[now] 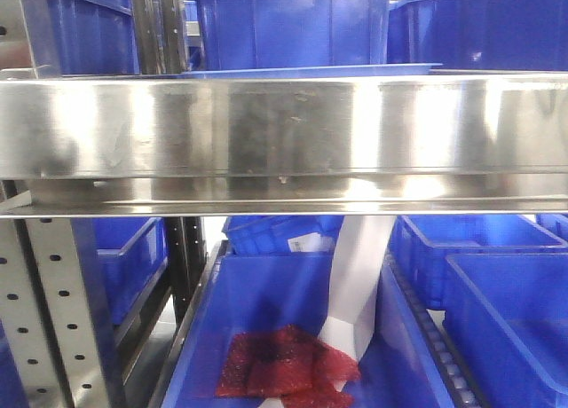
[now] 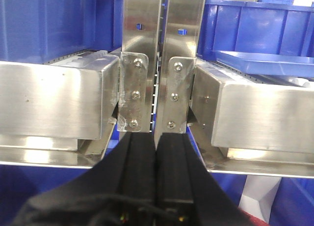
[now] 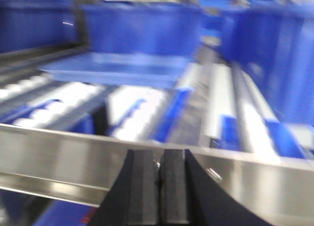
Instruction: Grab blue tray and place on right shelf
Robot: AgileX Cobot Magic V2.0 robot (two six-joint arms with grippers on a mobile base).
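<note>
Periwinkle-blue and glossy, the shallow plastic tray (image 3: 115, 69) lies on the roller tracks of our right metal rack shelf (image 1: 284, 129), behind its shiny stainless-steel front lip. We see its thin rim above that lip in the front view. Our left gripper (image 2: 156, 152) and right gripper (image 3: 159, 182) both have their black jaws pressed together, empty, just before the steel. Deep darker-blue plastic bins (image 1: 293, 22) stand behind.

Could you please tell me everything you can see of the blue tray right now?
The blue tray is a shallow, glossy periwinkle plastic tray with a flared rim. It lies flat on the right shelf, behind the steel front lip and in front of a deep blue bin. No gripper touches it. From the front only its rim shows.
</note>
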